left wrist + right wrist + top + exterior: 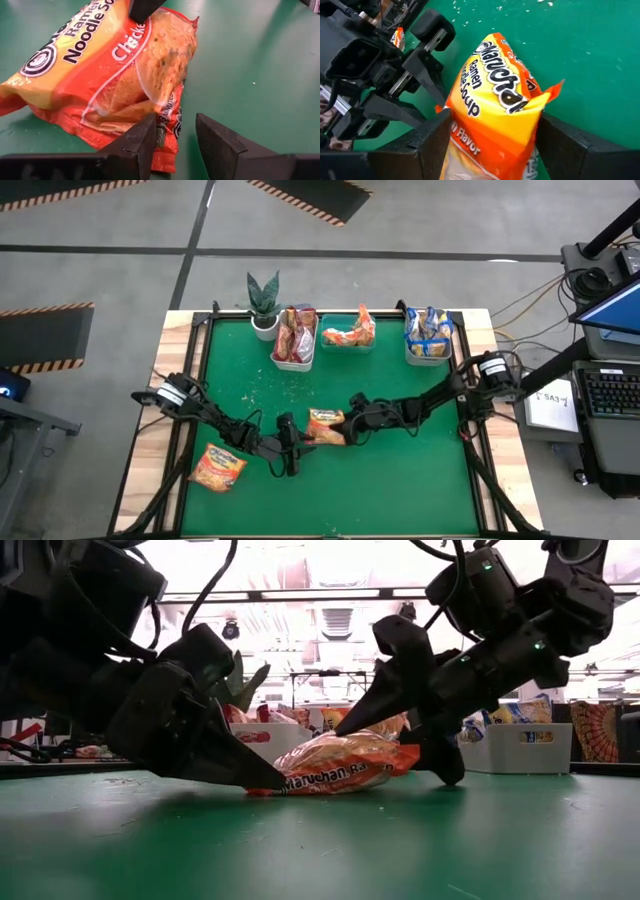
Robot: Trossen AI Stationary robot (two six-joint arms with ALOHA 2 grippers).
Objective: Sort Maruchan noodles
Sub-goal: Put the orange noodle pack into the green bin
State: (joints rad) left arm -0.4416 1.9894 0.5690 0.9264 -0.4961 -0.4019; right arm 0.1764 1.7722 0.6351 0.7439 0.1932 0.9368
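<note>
An orange-yellow Maruchan packet (325, 421) lies mid-table between my two grippers. My right gripper (342, 426), coming from the table's right, is closing on it; its own view shows the gripper (495, 147) around the packet (495, 100). My left gripper (298, 442) is open at the packet's other end. In its own view the fingers (142, 142) stand at the packet's sealed corner (167, 142). A second orange packet (218, 468) lies flat on the table near the left front. My right gripper is closing on the packet across its width near one end, one finger on each long side (462, 142). The wrapper bulges and creases between the fingers. The fingers slant down from the table's right. The end between them is a little raised, and the other end (280, 784) rests on the table. My left gripper has one fingertip (262, 778) at the packet's resting end; whether it touches, I cannot tell.
Three bins stand along the far edge. A white one (295, 338) holds red-brown packets, the middle one (349, 332) orange packets, and the right one (428, 335) blue-marked packets. A potted plant (264, 302) stands left of them. Bare green mat lies toward the near edge.
</note>
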